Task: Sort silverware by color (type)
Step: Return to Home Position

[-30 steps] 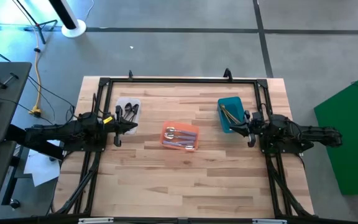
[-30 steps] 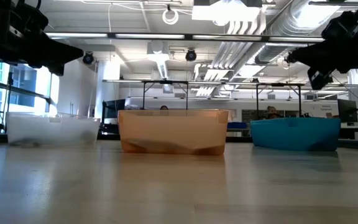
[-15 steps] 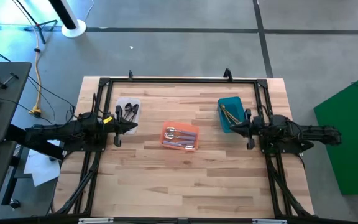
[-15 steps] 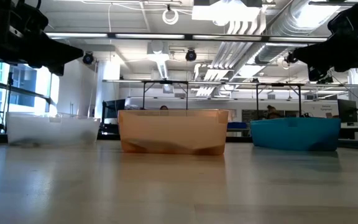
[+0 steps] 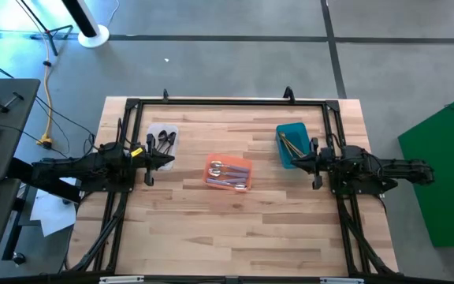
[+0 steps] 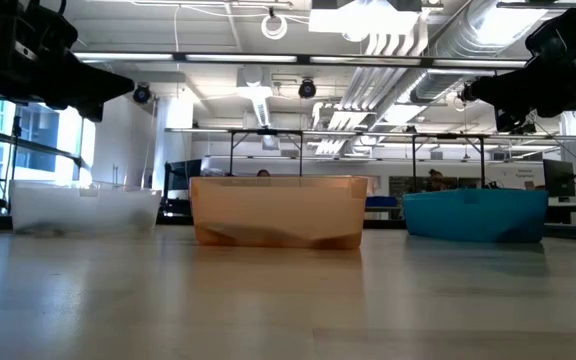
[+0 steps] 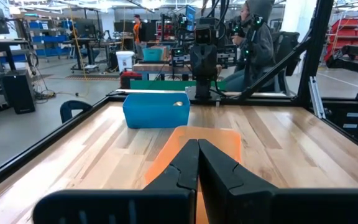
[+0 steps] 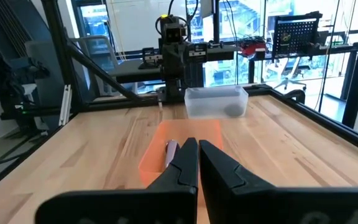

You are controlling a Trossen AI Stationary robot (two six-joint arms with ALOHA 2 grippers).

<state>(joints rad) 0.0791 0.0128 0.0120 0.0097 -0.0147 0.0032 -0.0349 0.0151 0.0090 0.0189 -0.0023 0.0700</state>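
Observation:
The silverware lies in three bins on the wooden table. Black spoons [image 5: 165,140] lie in the clear bin [image 5: 155,130] at the far left. Silver spoons with lavender handles [image 5: 228,173] lie in the orange bin [image 5: 210,178] in the middle; one lavender handle [image 8: 170,151] shows in the right wrist view. Gold spoons [image 5: 291,144] lie in the teal bin [image 5: 297,128] at the right. My left gripper [image 5: 169,162] is shut and empty, level, just near of the clear bin. My right gripper [image 5: 296,163] is shut and empty, level, beside the teal bin's near end.
A black frame [image 5: 227,101] runs along the table's far edge and down both sides. Bare wood [image 5: 227,237] fills the near half of the table. A person [image 7: 257,37] sits beyond the right side, behind the right arm's base.
My right gripper has rolled about the line it points along and now sits square, without shifting place. It has stayed shut. The bins and spoons have kept still.

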